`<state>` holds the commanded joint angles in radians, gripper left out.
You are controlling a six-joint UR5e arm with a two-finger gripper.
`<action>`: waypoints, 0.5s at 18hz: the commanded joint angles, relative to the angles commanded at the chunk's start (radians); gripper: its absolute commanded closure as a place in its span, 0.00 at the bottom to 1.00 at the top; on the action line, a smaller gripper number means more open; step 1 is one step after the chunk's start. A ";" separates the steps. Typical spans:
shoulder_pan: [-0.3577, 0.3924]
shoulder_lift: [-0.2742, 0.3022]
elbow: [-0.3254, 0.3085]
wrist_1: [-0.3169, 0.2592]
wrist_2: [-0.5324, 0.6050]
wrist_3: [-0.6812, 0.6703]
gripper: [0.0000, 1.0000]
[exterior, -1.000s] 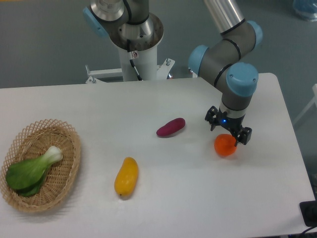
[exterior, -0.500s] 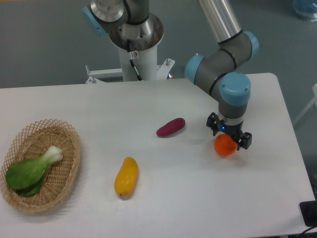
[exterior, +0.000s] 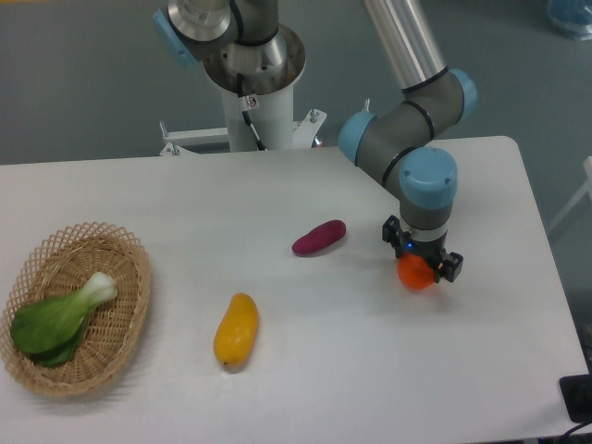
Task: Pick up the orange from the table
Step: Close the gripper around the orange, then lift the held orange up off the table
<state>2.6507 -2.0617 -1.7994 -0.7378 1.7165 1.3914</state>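
Observation:
The orange (exterior: 413,276), a small round bright fruit, is on the right part of the white table (exterior: 370,370). My gripper (exterior: 419,270) points straight down over it, with its black fingers on either side of the fruit and open around it. The gripper body hides the top of the orange. The orange rests on the tabletop.
A purple oblong vegetable (exterior: 318,238) lies left of the gripper. A yellow-orange mango-like fruit (exterior: 236,329) lies nearer the front. A wicker basket (exterior: 125,277) holding a green leafy vegetable (exterior: 57,316) stands at the left edge. The robot base (exterior: 250,74) is behind the table.
The arm and gripper have come down slightly. The orange stayed where it was and shows less below the gripper.

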 joint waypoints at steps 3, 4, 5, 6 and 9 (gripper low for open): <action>0.000 0.006 0.003 -0.002 0.000 -0.005 0.37; 0.000 0.009 0.005 -0.002 0.000 -0.003 0.37; 0.000 0.012 0.009 -0.002 0.000 -0.005 0.37; 0.000 0.018 0.017 -0.003 0.000 -0.005 0.37; 0.012 0.043 0.031 -0.009 -0.015 0.005 0.36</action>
<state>2.6629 -2.0188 -1.7687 -0.7470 1.7012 1.3959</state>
